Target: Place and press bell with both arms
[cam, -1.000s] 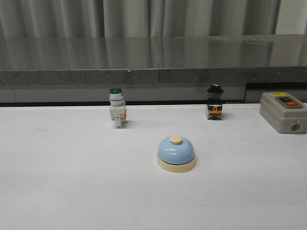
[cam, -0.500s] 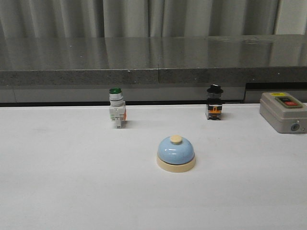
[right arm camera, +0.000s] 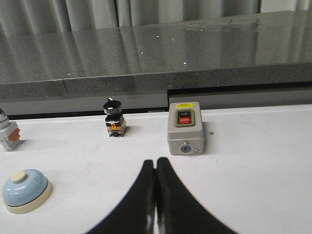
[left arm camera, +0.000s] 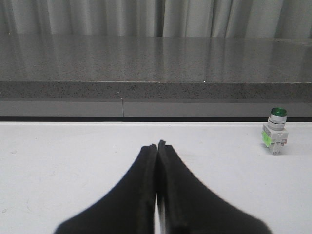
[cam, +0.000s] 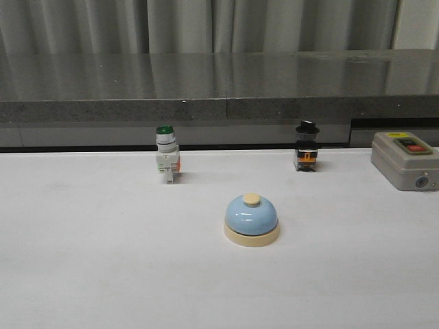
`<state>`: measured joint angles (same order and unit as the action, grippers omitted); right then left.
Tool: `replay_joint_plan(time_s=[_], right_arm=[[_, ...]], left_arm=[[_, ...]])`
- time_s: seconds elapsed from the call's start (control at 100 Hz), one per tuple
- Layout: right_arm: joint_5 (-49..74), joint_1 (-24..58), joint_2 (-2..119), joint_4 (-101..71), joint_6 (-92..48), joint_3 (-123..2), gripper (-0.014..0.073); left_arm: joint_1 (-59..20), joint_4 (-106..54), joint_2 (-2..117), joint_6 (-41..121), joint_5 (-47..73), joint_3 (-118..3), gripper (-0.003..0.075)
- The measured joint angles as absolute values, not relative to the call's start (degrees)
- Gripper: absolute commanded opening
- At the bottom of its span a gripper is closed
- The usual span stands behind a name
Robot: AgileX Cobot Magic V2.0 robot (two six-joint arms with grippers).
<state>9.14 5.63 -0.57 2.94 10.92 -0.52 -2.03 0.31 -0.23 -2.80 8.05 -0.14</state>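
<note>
Front view shows the light-blue domed bell [cam: 252, 219], cream base and button, sitting upright on the matte white table [cam: 89, 260], no arm near it. Both wrist views show the left gripper [left arm camera: 157, 146] and right gripper [right arm camera: 155, 163] low over the table, tapered black fingers pressed together, holding nothing.
</note>
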Motion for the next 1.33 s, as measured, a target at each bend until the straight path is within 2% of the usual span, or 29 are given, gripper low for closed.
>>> replay_joint_plan(time_s=[0.33,1.33], right_arm=[[4.61,3.79,-0.57,2.94,11.48,1.58,-0.0064],[4.42,3.79,-0.57,2.94,11.73,1.58,-0.0064]], left_arm=[[-2.03,0.31,-0.23,-2.80,8.05,-0.14,-0.0021],[-2.03,0.31,-0.23,-2.80,8.05,-0.14,-0.0021]])
